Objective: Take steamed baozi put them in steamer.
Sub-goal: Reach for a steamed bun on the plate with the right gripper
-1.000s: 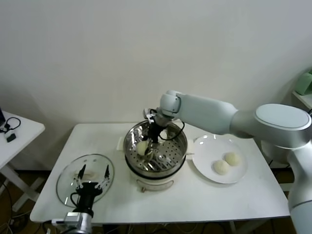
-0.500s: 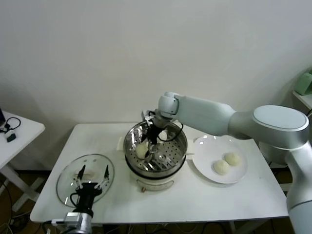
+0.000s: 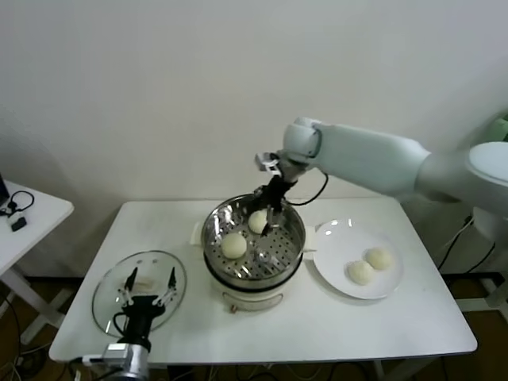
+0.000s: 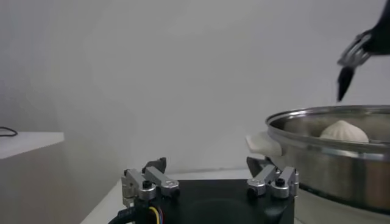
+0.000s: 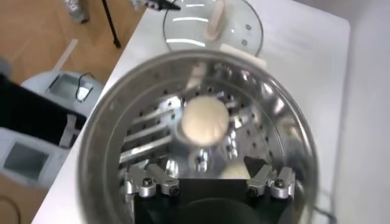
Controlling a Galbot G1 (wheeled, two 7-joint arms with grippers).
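Note:
The steamer [image 3: 254, 266] stands mid-table, a shiny steel pot on a white base. Two steamed baozi [image 3: 234, 245] [image 3: 258, 221] lie on its perforated floor. Two more baozi [image 3: 360, 272] [image 3: 379, 258] rest on the white plate [image 3: 333, 238] to its right. My right gripper [image 3: 274, 208] hangs open and empty above the pot's back rim. Its wrist view looks down into the steamer [image 5: 109, 122] at one baozi [image 5: 205, 120], with the other baozi [image 5: 230, 172] partly hidden behind the gripper [image 5: 207, 167]. My left gripper [image 3: 147, 294] is parked open over the glass lid.
The round glass lid [image 3: 111, 298] lies flat at the table's front left. A small side table [image 3: 24, 214] stands farther left. In the left wrist view, beyond that gripper [image 4: 210, 167], the steamer's wall [image 4: 332, 164] rises with a baozi [image 4: 345, 131] showing above the rim.
My right gripper opened and let go of the front-left baozi on the steamer floor. It then rose and drew back to the right. The left arm stayed still.

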